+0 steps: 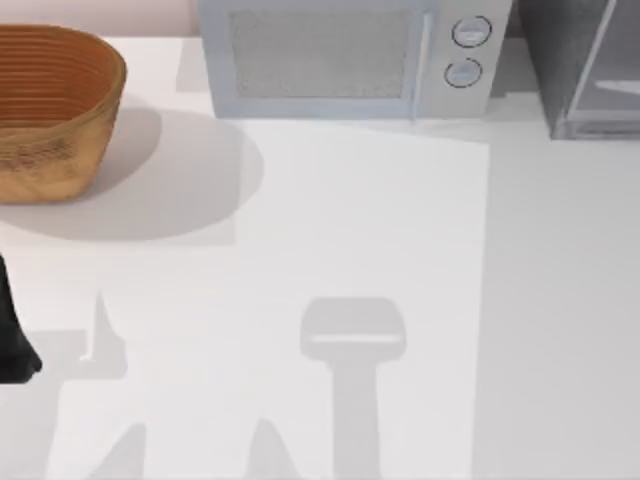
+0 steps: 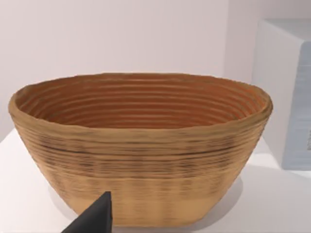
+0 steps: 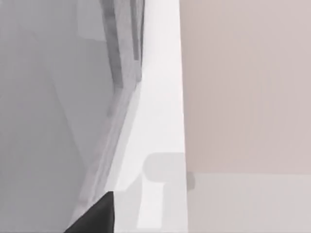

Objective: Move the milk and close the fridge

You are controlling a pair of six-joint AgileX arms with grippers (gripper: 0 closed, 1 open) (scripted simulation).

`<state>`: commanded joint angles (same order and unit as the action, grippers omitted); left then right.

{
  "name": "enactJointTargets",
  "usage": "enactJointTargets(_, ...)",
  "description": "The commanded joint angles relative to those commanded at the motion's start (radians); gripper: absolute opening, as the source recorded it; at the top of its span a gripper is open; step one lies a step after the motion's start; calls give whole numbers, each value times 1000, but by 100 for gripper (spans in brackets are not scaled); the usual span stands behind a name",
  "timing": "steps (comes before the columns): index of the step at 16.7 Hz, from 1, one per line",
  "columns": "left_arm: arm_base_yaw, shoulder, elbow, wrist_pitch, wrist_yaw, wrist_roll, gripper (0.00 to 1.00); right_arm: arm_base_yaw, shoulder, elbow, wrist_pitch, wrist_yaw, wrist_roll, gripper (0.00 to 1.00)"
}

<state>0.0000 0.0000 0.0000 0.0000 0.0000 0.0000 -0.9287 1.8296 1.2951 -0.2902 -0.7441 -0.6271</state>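
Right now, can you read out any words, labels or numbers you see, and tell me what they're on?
None can be read.
The microwave: its two round knobs carry no legible marks.
The woven basket and the fridge bear no lettering.

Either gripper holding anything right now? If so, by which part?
Cannot be told. The left gripper faces the basket; the right gripper is near the fridge. No milk is visible at either.

Basket (image 1: 50,110) far left on table (image 1: 380,260), microwave (image 1: 350,55) centre back, fridge (image 1: 585,65) far right.
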Motion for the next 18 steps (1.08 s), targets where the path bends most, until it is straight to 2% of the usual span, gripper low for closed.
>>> enactJointTargets(6,0,0,0,0,0,0,100,16,-11,-32,18,18,25,100)
enactJointTargets(13,0,0,0,0,0,0,100,300,-72,-119,122,264,210,100)
enactJointTargets(18,0,0,0,0,0,0,100,499,-112,-187,190,387,341,100)
